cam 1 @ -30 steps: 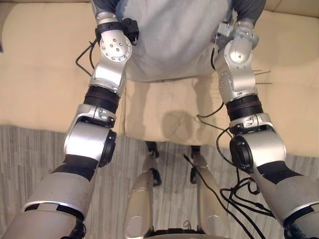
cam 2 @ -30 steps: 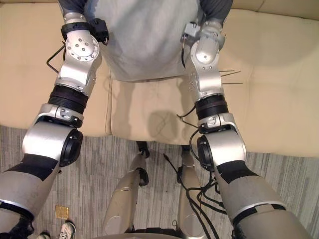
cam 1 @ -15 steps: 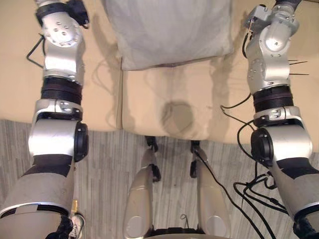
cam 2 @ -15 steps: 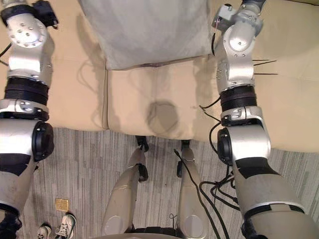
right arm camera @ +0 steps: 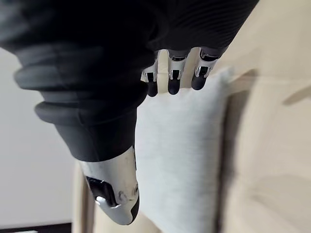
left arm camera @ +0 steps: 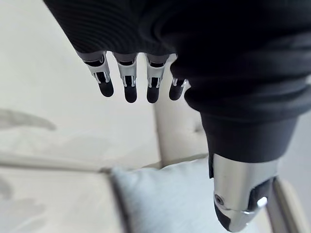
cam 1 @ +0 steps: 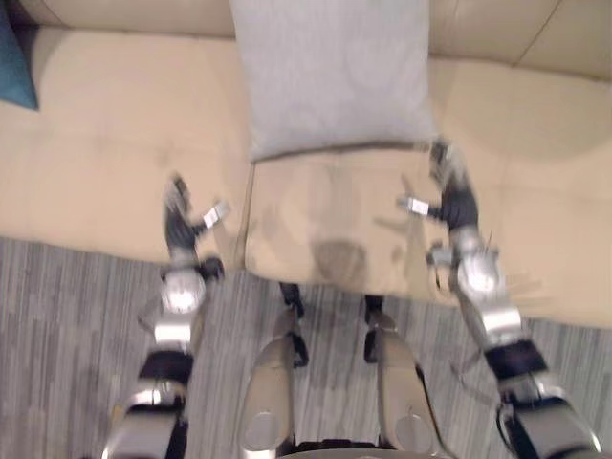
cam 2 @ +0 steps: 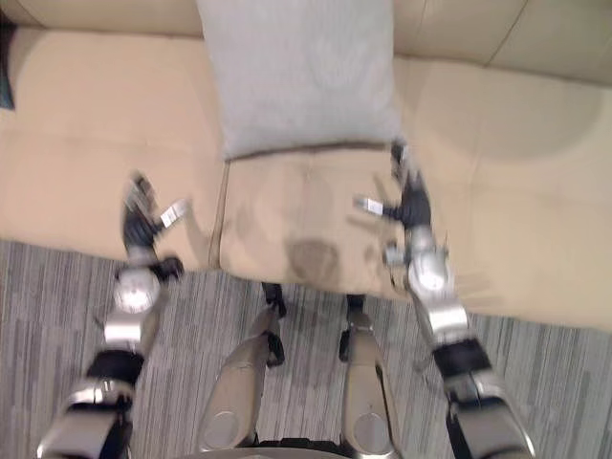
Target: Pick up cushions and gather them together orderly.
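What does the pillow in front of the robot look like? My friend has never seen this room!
Find the big beige sofa and look at its middle seat. The light grey cushion stands there against the backrest, beyond the robot's open left hand and right hand. It is pale and squarish, unlike the dark teal cushion at the sofa's far left edge.

The cushion (cam 1: 335,76) stands on the sofa (cam 1: 105,163) against its backrest, behind the left hand (cam 1: 178,218) and right hand (cam 1: 449,191).
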You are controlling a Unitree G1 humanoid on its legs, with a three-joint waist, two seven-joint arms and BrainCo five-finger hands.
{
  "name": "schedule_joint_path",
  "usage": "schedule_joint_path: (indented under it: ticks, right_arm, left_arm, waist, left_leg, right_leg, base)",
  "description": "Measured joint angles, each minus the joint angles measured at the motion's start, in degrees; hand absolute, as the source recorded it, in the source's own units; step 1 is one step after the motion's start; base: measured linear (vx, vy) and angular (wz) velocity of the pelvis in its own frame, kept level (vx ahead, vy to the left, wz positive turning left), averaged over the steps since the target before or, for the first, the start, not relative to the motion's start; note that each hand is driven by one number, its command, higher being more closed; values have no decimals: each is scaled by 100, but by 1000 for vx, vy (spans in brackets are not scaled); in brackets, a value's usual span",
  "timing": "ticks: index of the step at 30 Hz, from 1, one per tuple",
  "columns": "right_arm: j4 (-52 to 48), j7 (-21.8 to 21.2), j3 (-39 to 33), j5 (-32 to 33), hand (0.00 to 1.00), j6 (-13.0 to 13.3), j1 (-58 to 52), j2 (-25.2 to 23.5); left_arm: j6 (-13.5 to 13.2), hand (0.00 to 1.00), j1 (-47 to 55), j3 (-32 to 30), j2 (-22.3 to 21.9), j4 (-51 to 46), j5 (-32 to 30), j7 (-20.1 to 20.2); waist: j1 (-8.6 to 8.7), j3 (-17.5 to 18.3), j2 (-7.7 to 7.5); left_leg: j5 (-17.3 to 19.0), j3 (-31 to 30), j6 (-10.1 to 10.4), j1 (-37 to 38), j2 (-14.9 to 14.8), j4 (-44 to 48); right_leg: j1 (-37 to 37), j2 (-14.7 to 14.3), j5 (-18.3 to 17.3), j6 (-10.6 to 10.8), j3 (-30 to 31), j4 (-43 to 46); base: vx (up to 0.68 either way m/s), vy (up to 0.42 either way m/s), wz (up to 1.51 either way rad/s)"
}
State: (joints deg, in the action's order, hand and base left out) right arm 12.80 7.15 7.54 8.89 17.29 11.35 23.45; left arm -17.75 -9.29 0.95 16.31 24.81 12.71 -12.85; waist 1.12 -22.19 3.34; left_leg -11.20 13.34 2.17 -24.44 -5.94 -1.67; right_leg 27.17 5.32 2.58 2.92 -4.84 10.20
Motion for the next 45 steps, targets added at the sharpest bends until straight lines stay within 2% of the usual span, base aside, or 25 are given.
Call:
schedule_joint_path:
  ticks: [3,5,8,16,17,21,22,23,24,25,26,28,30,31,32,34,35,36,37,38,39,40,41,42,45]
  right_arm:
    - [287,-256,-311,-463,0,-29,-1152,-227]
    - [964,-415,-486,-701,0,-57,-1758,-401]
    - [1803,-542,-741,-949,0,-210,-2178,-580]
    - [2961,-737,-1190,-1076,0,-506,-2505,-745]
    - [3049,-740,-1223,-1075,0,-533,-2514,-751]
    - [3065,-733,-1220,-1069,0,-543,-2378,-856]
    - [3009,-731,-1213,-1067,0,-544,-2360,-963]
    - [2966,-731,-1198,-1057,0,-546,-2368,-1007]
    - [2957,-731,-1202,-1052,0,-567,-2323,-1003]
    - [2954,-730,-1199,-1052,0,-626,-2281,-1073]
    - [2956,-731,-1199,-1051,0,-637,-2364,-1147]
    - [2964,-737,-1153,-1052,0,-640,-2433,-1232]
    - [2960,-732,-1137,-1053,0,-635,-2408,-1231]
    - [2964,-708,-1134,-1053,0,-640,-2348,-1180]
    - [2961,-670,-1136,-1051,0,-638,-2246,-1114]
    - [2973,-590,-1166,-1051,0,-642,-2074,-1063]
    - [2974,-566,-1227,-1050,0,-659,-2017,-990]
    - [2973,-549,-1233,-1051,0,-669,-2010,-929]
    - [2967,-500,-1275,-1050,0,-671,-2035,-931]
    - [2967,-474,-1341,-1050,0,-672,-2031,-946]
    - [2968,-452,-1466,-1046,0,-671,-2012,-950]
    - [2967,-451,-1499,-1046,0,-670,-2007,-928]
    - [2966,-454,-1498,-1046,0,-670,-2011,-900]
    - [2963,-461,-1497,-1048,0,-669,-1980,-901]
    - [2963,-463,-1498,-1055,0,-672,-1866,-901]
  left_arm:
    - [8,0,937,69,-58,483,-117,465]
    - [68,0,1500,26,-61,1049,-327,708]
    - [200,0,1950,-190,-184,1705,-520,934]
    - [426,0,2455,-355,-433,2305,-894,1401]
    - [437,0,2490,-353,-441,2304,-903,1411]
    - [452,0,2466,-337,-364,2069,-902,1410]
    - [452,0,2422,-306,-282,1790,-901,1411]
    - [450,0,2441,-305,-260,1464,-900,1406]
    - [437,0,2430,-336,-318,1345,-899,1405]
    - [419,0,2405,-346,-302,1254,-894,1401]
    - [444,0,2419,-340,-274,1242,-892,1407]
    - [489,0,2505,-360,-276,1141,-892,1402]
    - [507,0,2555,-389,-298,1096,-893,1402]
    - [534,0,2551,-390,-384,1074,-893,1399]
    - [544,0,2545,-379,-496,1042,-893,1400]
    - [565,0,2466,-375,-530,1069,-893,1383]
    - [618,0,2371,-357,-599,1060,-892,1373]
    - [614,0,2360,-356,-639,1021,-891,1358]
    - [612,0,2331,-358,-657,998,-891,1336]
    - [611,0,2326,-356,-660,994,-892,1335]
    - [613,0,2362,-356,-666,996,-893,1336]
    - [611,0,2380,-357,-672,993,-893,1336]
    - [609,0,2452,-369,-680,958,-893,1336]
    - [605,0,2504,-381,-691,943,-891,1337]
    - [608,0,2568,-381,-734,944,-885,1351]
  waist:
    - [36,211,-27]
    - [108,671,-80]
    - [131,1121,-149]
    - [164,1449,-213]
    - [159,1466,-270]
    - [130,1426,-372]
    - [140,1406,-472]
    - [129,1388,-492]
    - [97,1337,-367]
    - [110,1269,-343]
    - [116,1270,-357]
    - [91,1357,-546]
    - [49,1405,-694]
    - [-32,1418,-680]
    - [-145,1457,-584]
    - [-187,1391,-411]
    - [-111,1263,-180]
    - [-27,1230,-99]
    - [-2,1201,-152]
    - [-24,1202,-152]
    - [-12,1202,-153]
    - [-6,1204,-157]
    - [-30,1206,-158]
    - [-48,1210,-147]
    - [-65,1232,-81]
  left_leg:
    - [96,-63,29,502,1,-30]
    - [193,-78,64,839,8,-48]
    - [238,-50,73,1348,18,-249]
    - [345,217,77,2104,92,-415]
    - [351,288,70,2139,95,-415]
    - [377,641,28,1964,57,-261]
    - [457,745,-93,1647,82,152]
    - [583,798,-271,1371,-62,574]
    - [716,801,-336,1286,-263,671]
    - [776,745,-350,1234,-406,889]
    - [831,707,-370,1267,-428,1028]
    - [843,676,-361,1308,-403,1163]
    - [794,641,-300,1124,-429,1418]
    - [695,650,-199,956,-520,1543]
    - [532,670,-141,794,-642,1447]
    - [364,571,36,581,-702,1086]
    - [364,390,93,572,-717,829]
    - [556,333,374,613,-705,616]
    - [644,360,468,619,-703,613]
    - [642,349,457,622,-701,789]
    - [712,301,359,635,-654,1452]
    - [797,231,294,692,-567,1850]
    - [1052,104,241,893,-441,2213]
    - [1411,-69,271,1132,-349,2188]
    - [1758,-393,364,1561,-239,1633]
  right_leg:
    - [-587,-10,-66,30,-76,-146]
    - [-970,3,-142,83,-119,-253]
    - [-1430,-6,-192,97,-118,-426]
    - [-1992,-10,-223,178,237,-578]
    - [-1985,-10,-212,222,351,-583]
    - [-1737,-20,-7,548,693,-635]
    - [-1560,74,125,764,701,-615]
    - [-1529,83,224,1172,711,-788]
    - [-1401,2,64,972,523,-239]
    - [-1106,-10,-492,416,286,1411]
    - [-1137,82,-926,391,264,2517]
    - [-1434,221,-1303,562,373,3470]
    - [-1842,284,-1480,663,484,3383]
    - [-1968,168,-1810,591,486,2897]
    - [-1984,-8,-2040,408,433,2396]
    - [-1970,-119,-2398,64,264,1859]
    - [-1926,-246,-2277,-22,102,1844]
    - [-1850,-234,-2168,-122,7,1803]
    - [-1816,-197,-2065,-239,-82,1705]
    - [-1780,-184,-2005,-307,-82,1675]
    - [-1754,-121,-1880,-377,-109,1543]
    - [-1738,-97,-1804,-376,-69,1448]
    - [-1687,-122,-1687,-305,106,1321]
    - [-1595,-168,-1569,-243,232,1240]
    - [-1348,-333,-1375,-142,552,1173]
  base:
    - [68,-46,11]
    - [120,-29,7]
    - [116,-7,-5]
    - [47,16,-19]
    - [2,24,-42]
    - [-24,7,-43]
    - [-62,16,-23]
    - [-81,3,-25]
    - [-92,-14,-20]
    - [-90,-65,-6]
    - [-90,-69,4]
    - [-123,-133,11]
    - [-184,-163,2]
    - [-301,-192,-41]
    - [-333,-195,-51]
    - [-314,-147,-16]
    - [-410,-152,39]
    - [-489,-115,51]
    - [-398,-72,28]
    - [-330,-67,12]
    - [-262,-98,-1]
    - [-275,-89,-17]
    - [-190,-37,-40]
    - [-128,1,-52]
    - [-84,37,-56]
